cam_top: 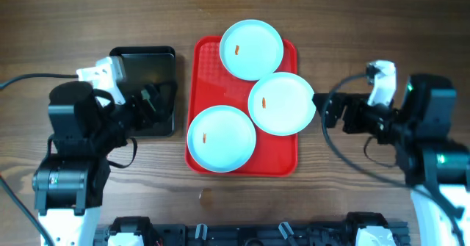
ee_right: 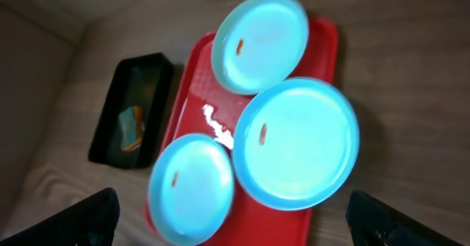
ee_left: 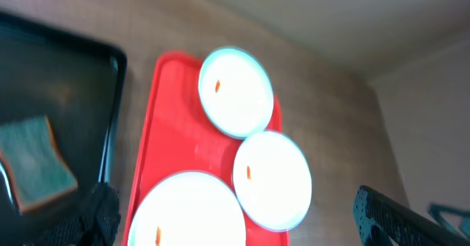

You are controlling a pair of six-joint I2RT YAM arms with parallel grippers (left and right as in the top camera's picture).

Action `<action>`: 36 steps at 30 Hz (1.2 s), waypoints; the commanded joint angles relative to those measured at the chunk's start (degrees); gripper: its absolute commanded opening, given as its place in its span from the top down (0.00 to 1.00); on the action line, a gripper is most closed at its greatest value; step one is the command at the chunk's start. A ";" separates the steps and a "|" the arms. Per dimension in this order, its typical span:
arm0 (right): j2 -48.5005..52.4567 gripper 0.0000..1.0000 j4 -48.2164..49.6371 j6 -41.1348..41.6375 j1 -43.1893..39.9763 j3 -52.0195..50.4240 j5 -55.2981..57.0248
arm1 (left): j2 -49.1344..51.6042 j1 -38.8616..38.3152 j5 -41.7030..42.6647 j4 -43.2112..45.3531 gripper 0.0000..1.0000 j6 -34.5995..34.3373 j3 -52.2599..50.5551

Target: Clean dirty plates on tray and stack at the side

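Red tray (cam_top: 209, 55) is serving as my landmark, and I am reading everything off it. Closest to me, the near plate (cam_top: 222, 138) is sitting on the tray's near-left part and carrying an orange smear (cam_top: 205, 136). The middle plate (cam_top: 282, 103) is overhanging the tray's right edge and meeting both neighbours. The far plate (cam_top: 252, 49) is poking over the tray's far edge. All three are showing smears, so I am judging that nothing is cleaned or stacked yet.

The left gripper (cam_top: 153, 100) is hovering left of the tray over the black tray (cam_top: 165, 53), jaws spread wide and empty, with the sponge (ee_left: 33, 161) lying below. The right gripper (cam_top: 322, 111) is hanging just right of the tray beside the middle plate, jaws likewise apart and holding nothing.

I am treating the sponge as the first pick: descending straight, straddling it and closing gently. I am also planning to steady the overhanging rim with the right gripper, lest wiping slide that plate off.
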 commanded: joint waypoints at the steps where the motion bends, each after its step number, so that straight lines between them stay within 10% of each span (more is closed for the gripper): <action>1: 4.59 0.10 -0.17 2.08 0.35 1.27 -4.92 | 1.22 0.22 0.83 -2.91 0.01 0.52 0.90; 13: 13.92 0.31 -3.58 1.75 13.25 0.79 3.98 | 14.78 0.22 -26.21 -13.64 0.30 -1.60 0.72; 20: 14.19 0.32 -2.08 6.82 19.82 0.76 8.48 | 29.31 0.26 -28.24 -5.51 0.37 -6.23 -1.84; 24: 14.19 0.32 -2.23 6.82 21.49 0.68 8.48 | 36.92 0.26 -28.24 0.74 0.66 -6.25 -1.88; 36: 14.19 0.32 -2.23 6.84 21.99 0.63 8.48 | 52.52 0.26 -29.11 9.94 0.70 -6.19 -2.21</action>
